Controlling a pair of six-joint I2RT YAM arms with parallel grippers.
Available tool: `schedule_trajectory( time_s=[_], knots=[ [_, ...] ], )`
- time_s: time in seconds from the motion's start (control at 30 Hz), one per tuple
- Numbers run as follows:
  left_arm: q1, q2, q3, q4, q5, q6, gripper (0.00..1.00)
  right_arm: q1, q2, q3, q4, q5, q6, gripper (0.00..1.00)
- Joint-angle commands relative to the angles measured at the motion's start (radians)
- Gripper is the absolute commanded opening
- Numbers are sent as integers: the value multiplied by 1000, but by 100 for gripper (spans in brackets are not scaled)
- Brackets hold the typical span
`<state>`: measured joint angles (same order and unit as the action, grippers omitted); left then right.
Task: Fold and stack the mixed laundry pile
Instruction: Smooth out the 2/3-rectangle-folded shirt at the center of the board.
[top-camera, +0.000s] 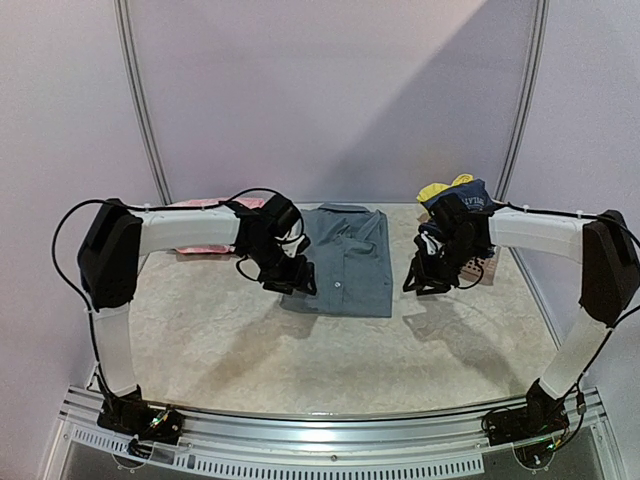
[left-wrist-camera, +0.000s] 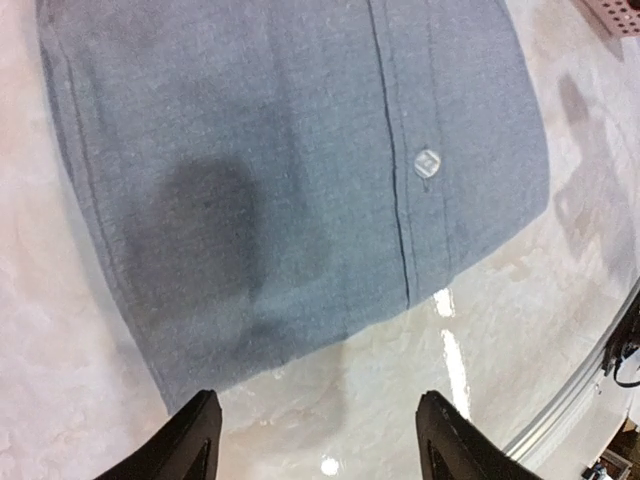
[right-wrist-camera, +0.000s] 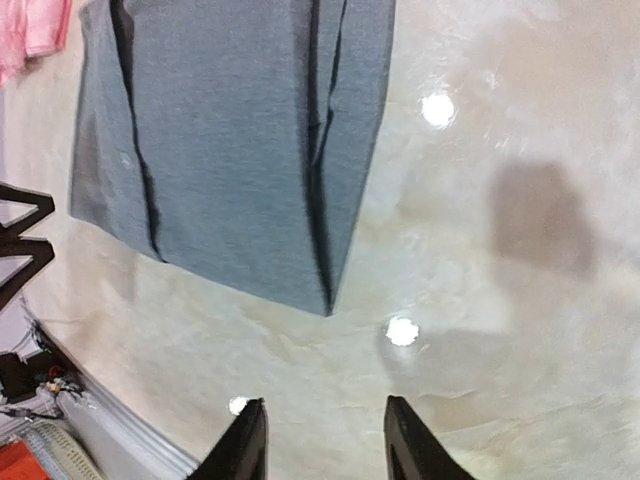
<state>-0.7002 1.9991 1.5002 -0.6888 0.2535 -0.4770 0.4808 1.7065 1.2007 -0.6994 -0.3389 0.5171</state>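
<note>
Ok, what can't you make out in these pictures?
Top view: the right arm covers most of the laundry pile; its white lettering is too small to read.
Top view: the left arm hides most of the pink thing.
Left wrist view: the top edge cuts off the far end of the grey shirt.

a robot lab booth: plain lilac walls (top-camera: 330, 90), metal poles (top-camera: 142, 100), a marbled table (top-camera: 300, 360), two cabled arms (top-camera: 190, 230) bolted to an aluminium rail (top-camera: 330, 425).

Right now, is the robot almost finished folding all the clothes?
Not yet. Done: the grey button shirt lies folded flat in the middle. In hand: nothing, both arms' jaws stand open and empty beside it. Left: the navy top and yellow piece, heaped at the back right.
</note>
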Motion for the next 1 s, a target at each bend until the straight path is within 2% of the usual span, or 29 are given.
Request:
schedule_trajectory(
  time_s=[0.0, 0.07, 0.13, 0.37, 0.6, 0.97],
  knots=[
    [10, -85, -66, -35, -37, -21, 68, 23, -26, -38, 54, -72, 39, 49],
    [21, -94, -101, -34, -37, -9, 66, 35, -16, -45, 66, -72, 49, 57],
    [35, -92, -135, -30, -34, -1, 64, 45, -1, -49, 82, -75, 63, 61],
    [67, -56, -193, 25, 9, -2, 61, 56, 77, -46, 140, -102, 105, 62],
    [79, -33, -201, 47, 31, -3, 56, 60, 144, -26, 157, -104, 122, 59],
    [97, 19, -192, 59, 41, -4, 47, 71, 232, -3, 164, -125, 126, 48]
  ],
)
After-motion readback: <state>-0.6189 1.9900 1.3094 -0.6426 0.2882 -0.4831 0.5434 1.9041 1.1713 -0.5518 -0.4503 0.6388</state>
